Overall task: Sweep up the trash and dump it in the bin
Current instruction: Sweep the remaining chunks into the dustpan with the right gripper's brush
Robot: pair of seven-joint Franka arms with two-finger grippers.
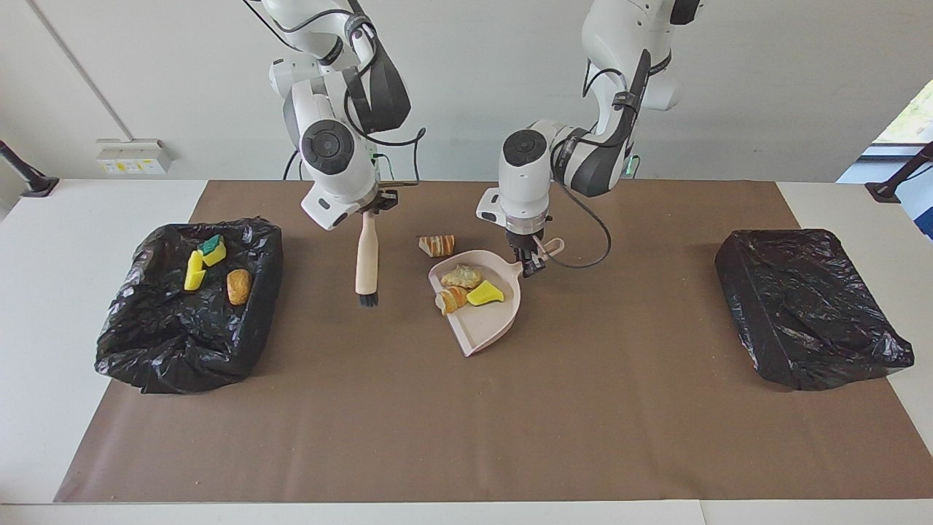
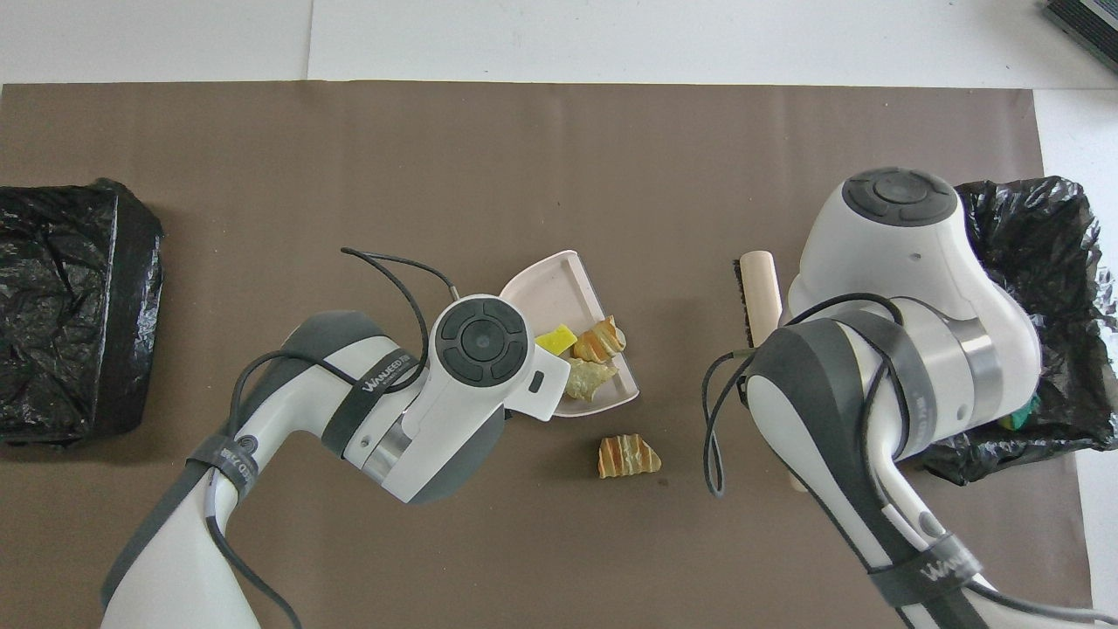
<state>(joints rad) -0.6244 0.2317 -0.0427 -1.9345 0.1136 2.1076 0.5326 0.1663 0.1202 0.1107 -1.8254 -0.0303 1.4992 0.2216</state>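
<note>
The right pincer (image 1: 369,209) grips a brush (image 1: 367,259) that hangs bristles-down above the brown mat (image 1: 583,408). The left pincer (image 1: 530,261) clamps the handle of the pink dustpan (image 1: 485,324), which holds three scraps (image 1: 466,286). A fourth scrap (image 1: 437,245) lies on the mat, nearer the robots.

The dustpan (image 1: 481,310) lay at the middle of the table mat (image 1: 466,423), with three scraps (image 1: 466,286) in it. One more scrap (image 1: 437,245) lay on the mat just beside the dustpan, nearer to the robots. The brush (image 1: 367,262) hung over the mat between the dustpan and the bin (image 1: 175,343) at the right arm's end, which had scraps (image 1: 215,270) inside. A second bin (image 1: 809,306) stood at the left arm's end
</note>
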